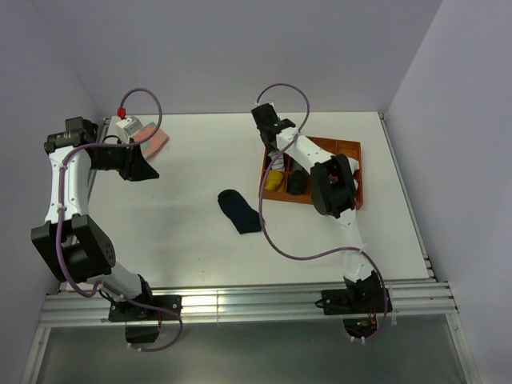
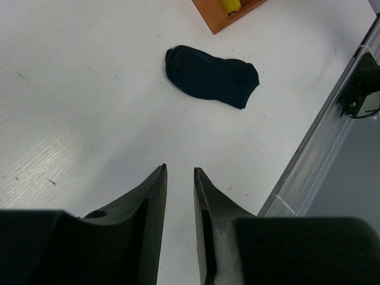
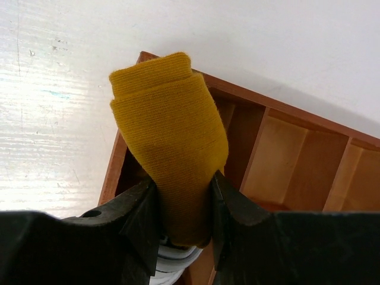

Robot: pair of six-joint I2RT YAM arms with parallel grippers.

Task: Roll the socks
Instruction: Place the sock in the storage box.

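The mustard-orange sock [image 3: 169, 130] is rolled into a bundle, and my right gripper [image 3: 184, 178] is shut on it above the back-left corner of the orange-brown tray [image 3: 237, 92]. Its striped cuff is hidden. From above, the mustard sock [image 1: 274, 181] is hidden under the right gripper [image 1: 276, 170]. The navy sock [image 1: 240, 210] lies flat on the white table, left of the tray. It also shows in the left wrist view, where the navy sock [image 2: 211, 76] is well ahead of my left gripper [image 2: 180, 169]. That gripper is narrowly open, holds nothing, and hovers at the far left [image 1: 140, 164].
The compartmented tray [image 1: 352, 148] stands at the back right with a dark bundle [image 1: 298, 182] in it. A white rolled sock [image 3: 172, 261] lies under the right fingers. A pink-and-green folded cloth [image 1: 150, 138] lies at the back left. A metal rail [image 2: 320, 148] edges the table.
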